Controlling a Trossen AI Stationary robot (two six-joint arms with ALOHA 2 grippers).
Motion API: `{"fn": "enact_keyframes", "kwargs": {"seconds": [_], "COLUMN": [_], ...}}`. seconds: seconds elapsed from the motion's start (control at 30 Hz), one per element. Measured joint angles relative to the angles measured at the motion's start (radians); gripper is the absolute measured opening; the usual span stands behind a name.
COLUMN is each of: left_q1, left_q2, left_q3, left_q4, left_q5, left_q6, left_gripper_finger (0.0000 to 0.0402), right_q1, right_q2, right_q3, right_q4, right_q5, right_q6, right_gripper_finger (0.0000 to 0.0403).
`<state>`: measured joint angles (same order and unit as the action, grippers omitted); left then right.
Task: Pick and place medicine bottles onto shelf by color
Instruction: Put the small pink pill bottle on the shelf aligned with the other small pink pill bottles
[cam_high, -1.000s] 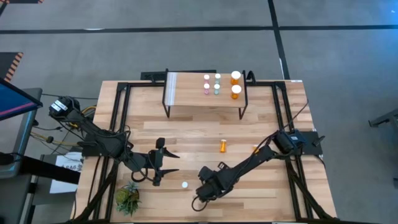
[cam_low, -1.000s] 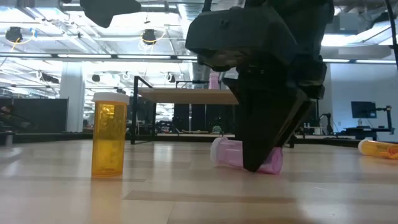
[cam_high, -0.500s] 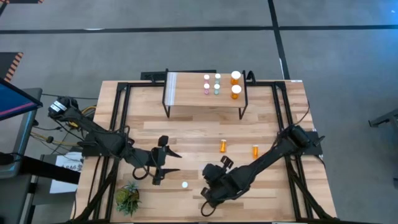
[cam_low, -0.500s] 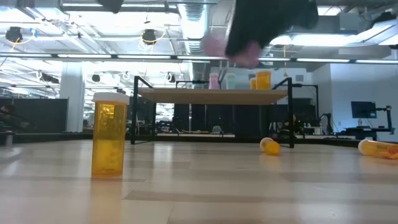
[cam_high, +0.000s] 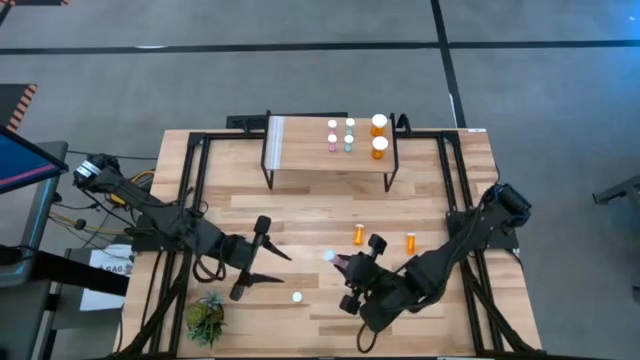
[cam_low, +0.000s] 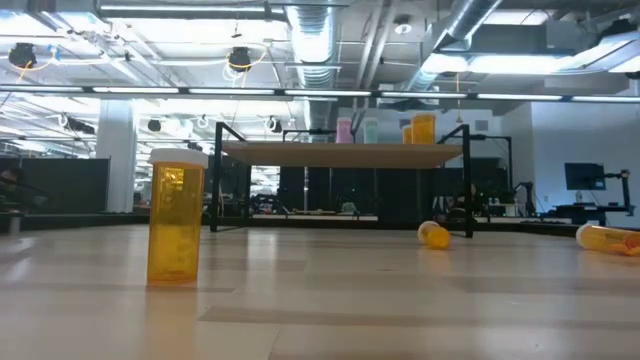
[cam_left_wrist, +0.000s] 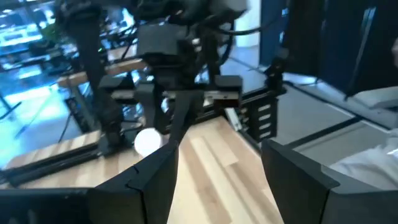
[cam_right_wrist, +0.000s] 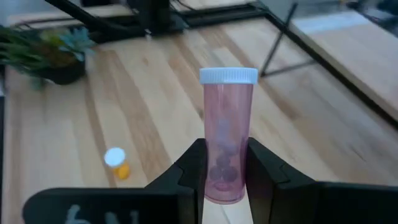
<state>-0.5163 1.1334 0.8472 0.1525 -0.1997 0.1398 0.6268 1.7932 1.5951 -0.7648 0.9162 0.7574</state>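
My right gripper (cam_high: 342, 264) is shut on a pink bottle with a white cap (cam_right_wrist: 227, 134), above the table's near middle. My left gripper (cam_high: 282, 266) is open and empty just to its left. It faces the held bottle, whose cap shows in the left wrist view (cam_left_wrist: 147, 140). A larger orange bottle (cam_high: 297, 296) stands upright on the table near both grippers and also shows in the low view (cam_low: 175, 215). Two small orange bottles (cam_high: 358, 235) (cam_high: 410, 242) lie on their sides. The shelf (cam_high: 300, 148) at the far middle carries two pink, two teal and two orange bottles. My right gripper pinches the pink bottle's lower body (cam_right_wrist: 225, 177), near its bottom end, between its two fingers (cam_right_wrist: 194, 167). The bottle sticks out past the fingertips, cap end away from the wrist. It is lifted clear of the table.
A small green plant (cam_high: 205, 318) sits at the near left corner and also shows in the right wrist view (cam_right_wrist: 50, 53). Black frame rails (cam_high: 195, 190) run along the table's sides. The shelf's left half is bare board.
My right gripper has risen from the table with the pink bottle, which lay on its side and is now lifted clear. It has gone toward the far edge and out of the low view.
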Motion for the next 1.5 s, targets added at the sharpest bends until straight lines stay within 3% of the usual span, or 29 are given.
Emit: {"fn": "enact_keyframes", "kwargs": {"seconds": [0.13,0.27,0.47,0.63,0.73,0.97,1.3,1.5], "left_q1": [0.002,0.013,0.066,0.116,0.155,0.253,0.294,0.297], "left_q2": [-0.004,-0.003,-0.001,-0.002,-0.009,0.046,0.24,0.397], "left_q3": [-0.05,-0.115,-0.256,-0.304,-0.254,0.058,0.44,0.615], "left_q4": [0.077,0.191,0.459,0.546,0.407,-0.223,-0.631,-0.775], "left_q5": [0.038,0.039,0.038,0.036,0.041,0.06,0.224,0.247], "left_q6": [-0.001,-0.004,-0.045,-0.104,-0.155,-0.198,-0.138,-0.086], "left_gripper_finger": [0.0219,0.0219,0.0219,0.0219,0.0219,0.0219,0.0219,0.0219], "right_q1": [-0.026,-0.07,-0.16,-0.21,-0.227,-0.237,-0.237,-0.237], "right_q2": [-0.078,-0.164,-0.212,-0.202,-0.201,-0.201,-0.201,-0.201], "right_q3": [-0.152,-0.333,-0.545,-0.585,-0.593,-0.602,-0.602,-0.602], "right_q4": [0.242,0.592,1.167,1.249,1.209,1.195,1.18,1.176], "right_q5": [-0.074,-0.151,-0.384,-0.448,-0.448,-0.446,-0.445,-0.445], "right_q6": [-0.159,-0.331,-0.583,-0.611,-0.583,-0.579,-0.582,-0.582], "right_gripper_finger": [0.0092,0.0092,0.0092,0.0092,0.0092,0.0095,0.0107,0.0108]}}
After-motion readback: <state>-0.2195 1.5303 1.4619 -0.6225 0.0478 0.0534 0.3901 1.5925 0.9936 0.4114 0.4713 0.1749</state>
